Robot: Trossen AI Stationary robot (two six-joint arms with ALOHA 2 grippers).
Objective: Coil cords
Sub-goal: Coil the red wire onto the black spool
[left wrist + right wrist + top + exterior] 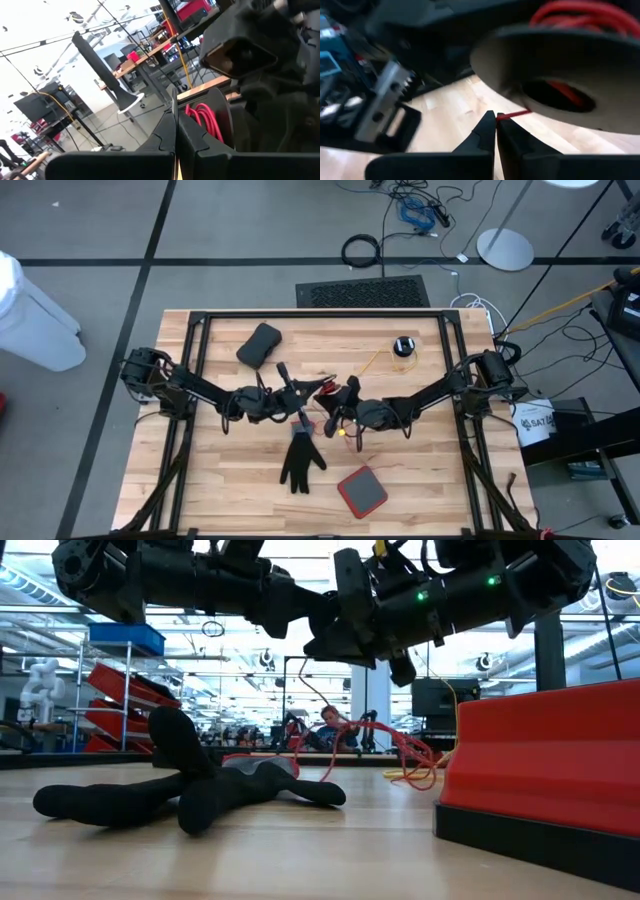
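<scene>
- Left gripper (318, 390): over the middle of the tabletop (420, 480), fingers together in its wrist view; a thin edge of the spool sits right at the tips, but whether it is pinched cannot be told.
- Right gripper (335, 418): just beside the left one, fingers together; a thin red cord (512, 115) runs out from the tips, so it is judged clamped on that strand.
- Red cord bundle (405, 750): held up between the two grippers, wound partly on a dark spool (560, 55); loose loops hang down to the tabletop in the low view.
- Yellow cord (375, 360): lies slack from the centre to a black puck (403, 346) near the far edge; uncoiled.
- Black glove (300, 458), red-rimmed case (362, 491) and dark pouch (259, 345): lying apart from the work.
- Progress, as judged: winding of the red cord is partway; the yellow cord remains.
</scene>
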